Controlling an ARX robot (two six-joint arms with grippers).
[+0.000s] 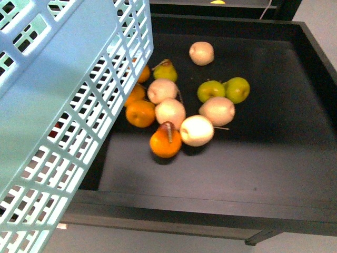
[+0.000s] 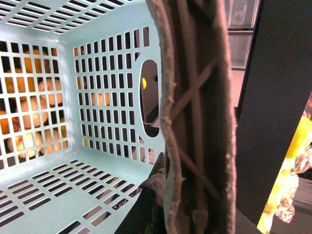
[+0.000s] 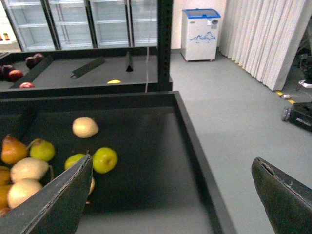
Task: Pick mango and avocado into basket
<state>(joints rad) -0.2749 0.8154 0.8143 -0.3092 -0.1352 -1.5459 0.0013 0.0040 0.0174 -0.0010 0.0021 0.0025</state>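
No writing can be read from here; the white chest freezer [image 3: 201, 34] carries a blue logo, too small to make out.

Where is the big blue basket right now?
The basket fills the left side of the front view, tilted, over the left edge of the black tray. Its nearest neighbours are the oranges beside it.

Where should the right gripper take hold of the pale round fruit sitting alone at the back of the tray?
Probably grip the pale fruit across its widest middle, coming down from above. It is round and sits apart from the pile, so the open right gripper has bare tray on both sides for its fingers.
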